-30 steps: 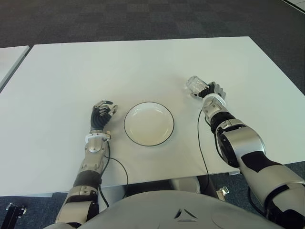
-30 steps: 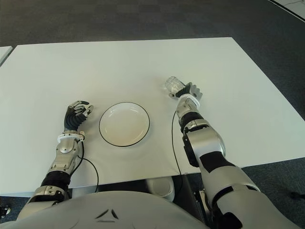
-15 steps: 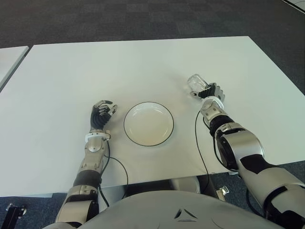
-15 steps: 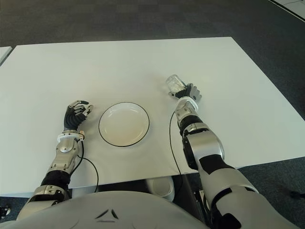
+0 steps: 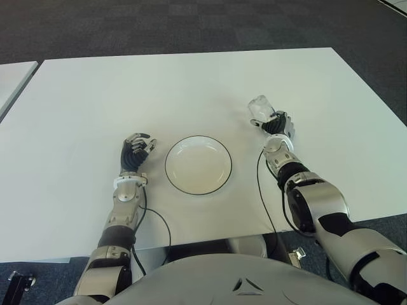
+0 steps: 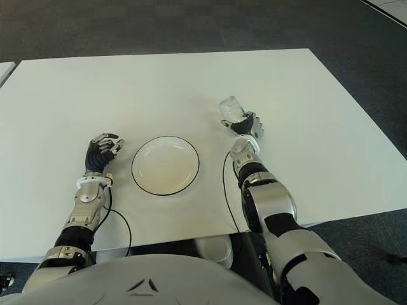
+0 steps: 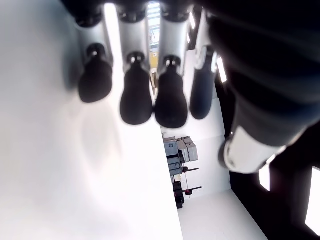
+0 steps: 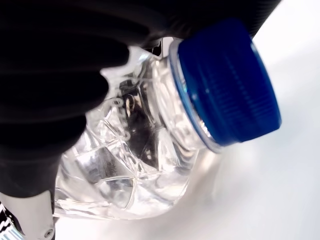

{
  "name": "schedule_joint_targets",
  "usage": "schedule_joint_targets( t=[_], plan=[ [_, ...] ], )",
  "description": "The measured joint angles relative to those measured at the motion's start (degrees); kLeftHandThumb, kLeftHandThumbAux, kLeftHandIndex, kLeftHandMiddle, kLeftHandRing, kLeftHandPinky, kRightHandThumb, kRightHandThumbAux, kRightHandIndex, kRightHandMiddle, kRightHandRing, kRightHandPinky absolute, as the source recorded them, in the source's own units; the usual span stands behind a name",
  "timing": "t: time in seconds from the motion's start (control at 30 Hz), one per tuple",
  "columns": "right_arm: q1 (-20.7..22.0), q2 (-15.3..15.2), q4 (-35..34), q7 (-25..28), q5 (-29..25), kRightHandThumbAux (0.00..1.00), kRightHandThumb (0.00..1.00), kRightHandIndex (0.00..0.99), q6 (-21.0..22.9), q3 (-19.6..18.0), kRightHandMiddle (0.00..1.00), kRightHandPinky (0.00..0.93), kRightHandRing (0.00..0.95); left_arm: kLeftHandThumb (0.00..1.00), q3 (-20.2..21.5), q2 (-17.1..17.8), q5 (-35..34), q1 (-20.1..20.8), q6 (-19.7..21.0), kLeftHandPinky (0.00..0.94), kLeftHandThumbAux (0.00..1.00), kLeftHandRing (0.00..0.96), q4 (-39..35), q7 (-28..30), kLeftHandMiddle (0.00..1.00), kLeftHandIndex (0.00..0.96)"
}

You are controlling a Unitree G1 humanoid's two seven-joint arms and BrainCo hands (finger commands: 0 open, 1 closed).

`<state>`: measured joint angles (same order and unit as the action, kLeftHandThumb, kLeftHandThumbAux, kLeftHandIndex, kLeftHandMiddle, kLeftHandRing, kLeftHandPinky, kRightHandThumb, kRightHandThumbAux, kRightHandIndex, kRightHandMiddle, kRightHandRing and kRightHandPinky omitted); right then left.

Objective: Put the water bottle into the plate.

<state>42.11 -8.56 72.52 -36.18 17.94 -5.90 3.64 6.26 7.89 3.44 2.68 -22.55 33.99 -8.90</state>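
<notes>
Surface: white desk [image 5: 95, 95] on dark carpet carried everything.
Plate: plate [image 5: 198, 164] sat near the desk's front edge, roughly midway between the hands, unfilled.
Bottle: water bottle [image 5: 260, 108] was gripped by the right hand [image 5: 277, 124], toward the right edge from the plate; the blue cap [image 8: 227, 82] jutted free, probably so the body took the grip.
Left hand: left hand [image 5: 135, 151] showed just beside the plate's left rim, fingers [image 7: 135, 100] curled, holding nothing.

Clear blue-capped water bottle [image 5: 260, 108], plate [image 5: 198, 164] empty
</notes>
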Motion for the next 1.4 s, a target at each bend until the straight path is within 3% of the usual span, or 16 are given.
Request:
schedule_joint_targets(
  t=[0.43, 0.67, 0.97, 1.2, 1.4],
  plan=[
    [-5.5, 4.2, -12.7, -6.8, 0.0, 0.727, 0.704, 0.439, -16.3, 0.2, 0.860, 0.872, 0.860, 0.706, -0.1, 0.0, 0.1, 0.0, 0.3, 0.711, 0.720, 0.728, -0.4, 0.0, 0.740, 0.436],
    [-7.2, 4.7, -16.4, -9.9, 5.1, 0.730, 0.703, 0.438, -19.3, 4.1, 0.878, 0.880, 0.877, 0.708, -0.4, -0.3, 0.3, -0.9, 1.7, 0.707, 0.720, 0.724, -2.9, -0.1, 0.738, 0.436],
    [-8.2, 2.0, -18.4, -12.1, 13.4, 0.730, 0.702, 0.437, -23.7, 9.8, 0.900, 0.884, 0.893, 0.708, -0.3, -0.4, -0.1, -0.9, 1.7, 0.738, 0.719, 0.745, -2.8, 0.0, 0.752, 0.437],
    [-11.3, 0.0, -28.2, -8.0, 17.1, 0.729, 0.703, 0.437, -25.9, 14.2, 0.908, 0.887, 0.900, 0.708, -0.3, -0.2, 0.0, -0.8, 1.7, 0.758, 0.717, 0.758, -2.1, 0.0, 0.758, 0.437],
    [-13.4, -1.2, -34.7, -0.2, 17.4, 0.728, 0.704, 0.437, -26.7, 16.3, 0.908, 0.888, 0.899, 0.708, -0.2, -0.1, 0.0, -0.2, 1.6, 0.762, 0.716, 0.771, -1.6, 0.0, 0.770, 0.437]
  ],
)
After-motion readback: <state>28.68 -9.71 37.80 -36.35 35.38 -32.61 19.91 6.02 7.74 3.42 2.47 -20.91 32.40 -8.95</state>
